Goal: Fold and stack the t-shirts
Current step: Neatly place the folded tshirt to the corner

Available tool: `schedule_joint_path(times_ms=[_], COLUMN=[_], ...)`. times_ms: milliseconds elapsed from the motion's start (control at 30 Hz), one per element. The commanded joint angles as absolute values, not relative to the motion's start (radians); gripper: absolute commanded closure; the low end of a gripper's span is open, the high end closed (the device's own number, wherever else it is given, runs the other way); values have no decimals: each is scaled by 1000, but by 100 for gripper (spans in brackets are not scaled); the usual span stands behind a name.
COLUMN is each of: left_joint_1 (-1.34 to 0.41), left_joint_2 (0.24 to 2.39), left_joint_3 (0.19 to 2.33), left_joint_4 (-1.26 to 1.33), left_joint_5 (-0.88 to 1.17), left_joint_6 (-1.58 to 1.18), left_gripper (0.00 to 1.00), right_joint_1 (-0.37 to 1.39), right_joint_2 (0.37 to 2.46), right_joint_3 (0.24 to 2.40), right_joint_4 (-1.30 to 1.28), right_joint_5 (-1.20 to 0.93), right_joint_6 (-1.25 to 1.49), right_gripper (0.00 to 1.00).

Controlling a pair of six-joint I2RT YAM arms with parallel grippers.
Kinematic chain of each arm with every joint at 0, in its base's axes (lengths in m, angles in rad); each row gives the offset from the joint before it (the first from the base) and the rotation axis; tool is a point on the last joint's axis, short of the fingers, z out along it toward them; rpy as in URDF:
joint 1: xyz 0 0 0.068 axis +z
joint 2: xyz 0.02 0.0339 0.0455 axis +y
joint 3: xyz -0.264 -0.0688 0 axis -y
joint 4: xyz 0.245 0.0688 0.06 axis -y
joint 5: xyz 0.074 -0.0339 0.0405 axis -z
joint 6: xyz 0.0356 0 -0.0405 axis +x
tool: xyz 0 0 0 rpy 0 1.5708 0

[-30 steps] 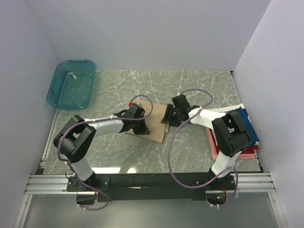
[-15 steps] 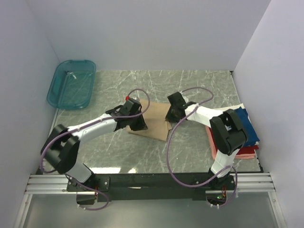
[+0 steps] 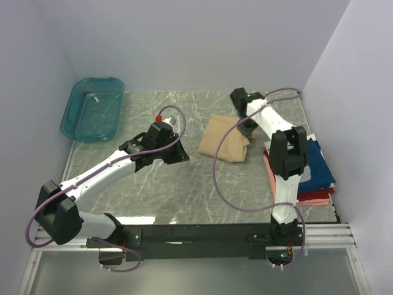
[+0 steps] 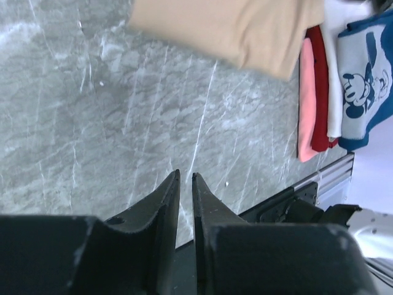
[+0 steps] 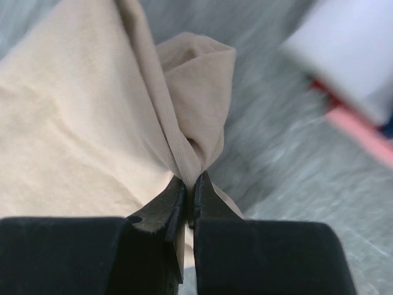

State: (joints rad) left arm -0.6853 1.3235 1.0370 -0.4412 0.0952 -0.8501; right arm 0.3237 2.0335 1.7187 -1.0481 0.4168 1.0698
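Note:
A tan t-shirt [image 3: 224, 143] lies folded on the marble table right of centre. My right gripper [image 3: 244, 126] is shut on a gathered fold at its far right edge; the right wrist view shows the cloth [image 5: 73, 123] pinched between the gripper's [image 5: 189, 183] jaws. My left gripper [image 3: 178, 157] hovers over bare table to the left of the shirt, apart from it. Its jaws [image 4: 185, 178] stand slightly open with nothing between them. A folded stack sits at the right edge: a navy printed t-shirt [image 3: 316, 163] on top, with white [image 4: 334, 61], red [image 3: 313, 196] and pink [image 3: 273, 175] layers.
A teal plastic basket [image 3: 92, 107] stands at the back left corner. White walls close in the table on three sides. The metal rail [image 3: 196, 233] with the arm bases runs along the near edge.
My right gripper closed on the tan t-shirt and pulled it toward the back right. My left gripper let go of the shirt, opened a little and rose.

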Motion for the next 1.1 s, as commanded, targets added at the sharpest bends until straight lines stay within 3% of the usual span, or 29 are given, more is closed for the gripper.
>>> schedule_joint_path(times_ms=[0, 133, 400, 1067], left_joint_1=[-690, -690, -690, -690], left_joint_2=[1298, 1295, 1293, 1341], left_joint_3=[1063, 1054, 1063, 1088], left_joint_4=[-451, -448, -456, -463], left_joint_5=[136, 161, 178, 193], left_joint_6=[-819, -815, -801, -788], left_gripper=[81, 81, 82, 83], right_joint_1=[246, 146, 11, -107], right_joint_2=[2052, 2066, 1981, 1741], right_joint_3=[1882, 2025, 2132, 2123], right_joint_4=[-1304, -1431, -1434, -1361], right_joint_5=[509, 522, 471, 494], right_joint_6=[1129, 1127, 1042, 847], right_gripper=[100, 100, 100, 100])
